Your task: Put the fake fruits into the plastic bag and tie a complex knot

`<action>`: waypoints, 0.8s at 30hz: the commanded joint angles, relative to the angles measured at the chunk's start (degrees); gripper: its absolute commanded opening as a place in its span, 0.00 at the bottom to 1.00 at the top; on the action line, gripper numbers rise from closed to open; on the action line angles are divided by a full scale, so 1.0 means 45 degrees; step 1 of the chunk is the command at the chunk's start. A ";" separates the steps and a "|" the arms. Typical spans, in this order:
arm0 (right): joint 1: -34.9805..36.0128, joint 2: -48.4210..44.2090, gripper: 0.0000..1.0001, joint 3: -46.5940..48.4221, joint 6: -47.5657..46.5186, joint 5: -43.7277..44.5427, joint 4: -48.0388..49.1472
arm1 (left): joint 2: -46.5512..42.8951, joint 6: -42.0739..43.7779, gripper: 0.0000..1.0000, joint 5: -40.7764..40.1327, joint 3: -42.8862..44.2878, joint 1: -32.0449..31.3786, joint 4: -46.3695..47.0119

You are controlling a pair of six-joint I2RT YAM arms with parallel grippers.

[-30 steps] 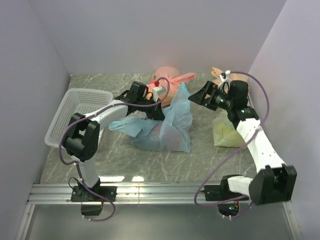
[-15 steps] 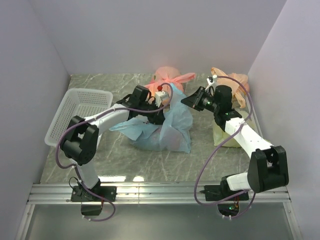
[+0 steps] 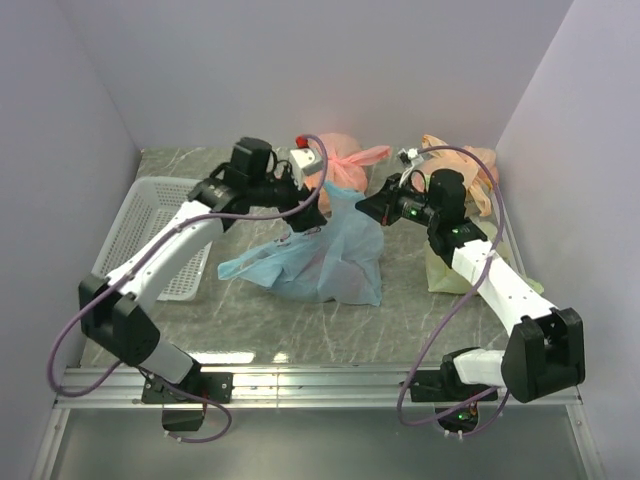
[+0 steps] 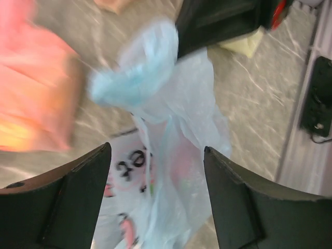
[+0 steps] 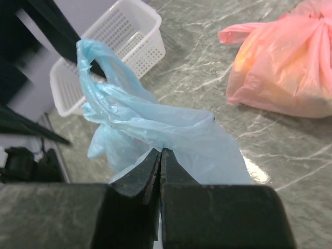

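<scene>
Right wrist shows right tool [image 5: 160,151] clamped on plastic bag [image 5: 181,132]; left tool [image 4: 156,153] spread wide

Left wrist view is motion-smeared mostly at upper left. Pink bag [image 4: 31,93] is a blur running off the left edge. Plastic bag [image 4: 176,171] has dark print at lower left, unreadable. Only a reddish tint shows through the film, so the fake fruits can't be told apart or counted. Right gripper [image 4: 182,45] is clipped by the top edge and hides most of the yellow-green bag [image 4: 246,45]. Left gripper [image 4: 156,150]: both fingers run off the bottom.

Right wrist view: left arm [image 5: 52,26] is a dark blur at upper left, basket [image 5: 129,31] sits partly behind the blue handle loop, and the pink bag is clipped at right.

Top view: knot too small to tell.
</scene>
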 commanded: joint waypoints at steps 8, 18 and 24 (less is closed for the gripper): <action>0.0948 -0.0668 0.00 0.0275 -0.2905 -0.0255 -0.0632 | -0.0697 0.4650 0.82 -0.1763 0.2365 -0.0078 -0.2275; 0.1729 -0.0395 0.00 0.0783 -0.3453 0.0175 -0.1120 | -0.0013 0.7463 0.80 -0.2817 0.2620 -0.1054 -0.2861; 0.1749 -0.0238 0.00 0.0939 -0.3375 0.0292 -0.1101 | 0.0728 0.8809 0.63 -0.2526 0.3340 -0.1192 -0.4383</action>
